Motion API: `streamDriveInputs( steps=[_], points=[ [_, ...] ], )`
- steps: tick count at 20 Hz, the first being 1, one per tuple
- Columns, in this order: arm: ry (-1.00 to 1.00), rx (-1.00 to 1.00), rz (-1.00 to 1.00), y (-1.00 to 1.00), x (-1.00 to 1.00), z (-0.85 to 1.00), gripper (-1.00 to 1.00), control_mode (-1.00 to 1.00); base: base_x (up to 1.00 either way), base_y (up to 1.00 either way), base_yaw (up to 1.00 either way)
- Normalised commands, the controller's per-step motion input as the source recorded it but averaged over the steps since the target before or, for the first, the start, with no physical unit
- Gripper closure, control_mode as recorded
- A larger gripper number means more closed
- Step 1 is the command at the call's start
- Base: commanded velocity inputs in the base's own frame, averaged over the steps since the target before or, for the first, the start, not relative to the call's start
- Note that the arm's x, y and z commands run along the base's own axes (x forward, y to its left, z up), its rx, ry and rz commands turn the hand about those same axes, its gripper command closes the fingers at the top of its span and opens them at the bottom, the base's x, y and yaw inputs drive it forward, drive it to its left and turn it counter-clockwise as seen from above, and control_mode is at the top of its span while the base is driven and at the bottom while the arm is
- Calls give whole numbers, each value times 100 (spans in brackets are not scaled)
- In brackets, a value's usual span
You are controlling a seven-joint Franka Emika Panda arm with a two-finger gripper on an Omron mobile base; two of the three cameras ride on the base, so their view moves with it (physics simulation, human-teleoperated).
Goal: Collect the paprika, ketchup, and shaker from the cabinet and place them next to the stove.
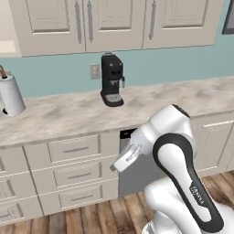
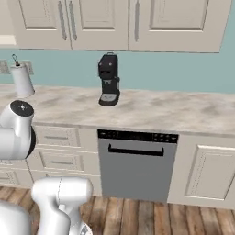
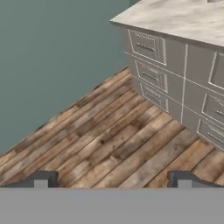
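One black coffee machine (image 1: 112, 80) stands on the bench (image 1: 68, 114), and one white paper towel roll (image 1: 11, 95) stands near its left end. One steel dishwasher (image 2: 137, 166) sits under the bench. Three closed cream cabinet (image 1: 114, 23) doors show along the wall in the left base view (panelled, with slim metal handles). One wall outlet (image 1: 95, 71) sits beside the coffee machine. The pincer (image 3: 112, 179) shows two dark fingertips (image 3: 41, 178) over the wooden floor (image 3: 109, 148).

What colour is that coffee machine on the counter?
Black; the coffee machine shows best in the left base view.
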Motion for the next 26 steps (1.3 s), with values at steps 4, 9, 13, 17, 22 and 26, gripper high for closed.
streamDriveInputs(
  steps=[4, 9, 13, 17, 22, 26],
  points=[
    [0, 0, 0, 0, 0, 0, -100, 100, 55, 100, 8],
    [0, 0, 0, 0, 0, 0, -100, 100, 52, 100, 6],
    [0, 0, 0, 0, 0, 0, -100, 100, 64, 95, 1],
    [0, 0, 0, 0, 0, 0, -100, 100, 64, 74, -1],
    [0, 0, 0, 0, 0, 0, -100, 100, 53, 44, -5],
    [0, 0, 0, 0, 0, 0, -100, 100, 50, 27, -5]
  ],
)
